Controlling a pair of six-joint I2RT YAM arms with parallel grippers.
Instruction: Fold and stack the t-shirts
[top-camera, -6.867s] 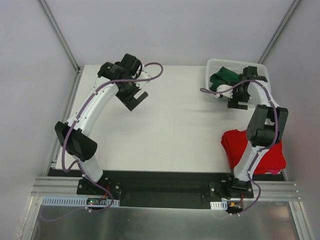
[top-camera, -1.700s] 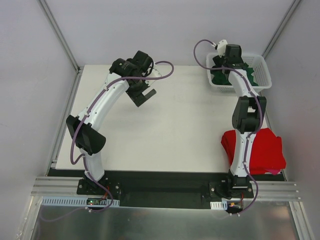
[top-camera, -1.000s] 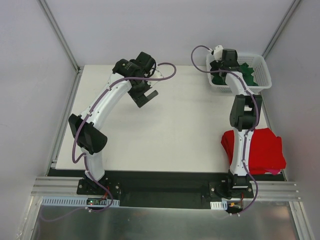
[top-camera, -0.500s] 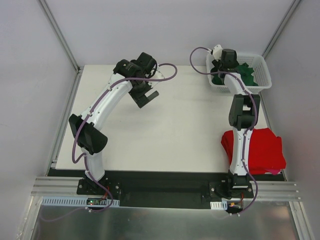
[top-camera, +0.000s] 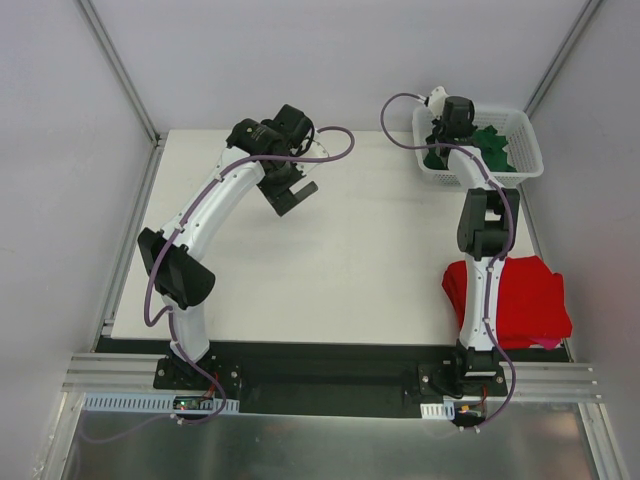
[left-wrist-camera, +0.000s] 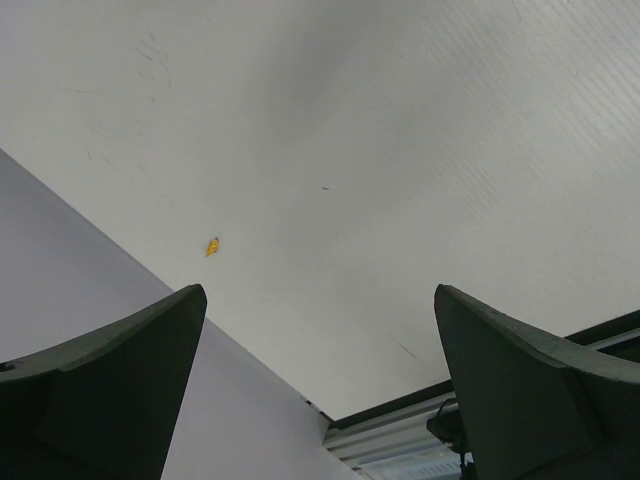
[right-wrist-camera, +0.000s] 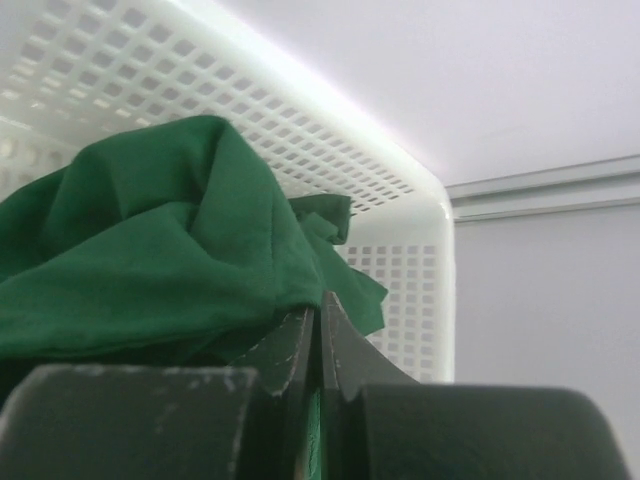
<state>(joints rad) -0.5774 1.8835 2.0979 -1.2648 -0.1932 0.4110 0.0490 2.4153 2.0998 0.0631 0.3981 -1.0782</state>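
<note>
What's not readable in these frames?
- Right wrist: how much green t-shirt sits inside the shut right gripper; its own fingers cover the pinch.
- Top: the grasp in the basket, hidden under the wrist.
- Top: red t-shirt left edge, under the right arm.

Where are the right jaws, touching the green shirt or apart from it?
Touching. Right wrist view shows the right jaws shut, pinching the green shirt.
</note>
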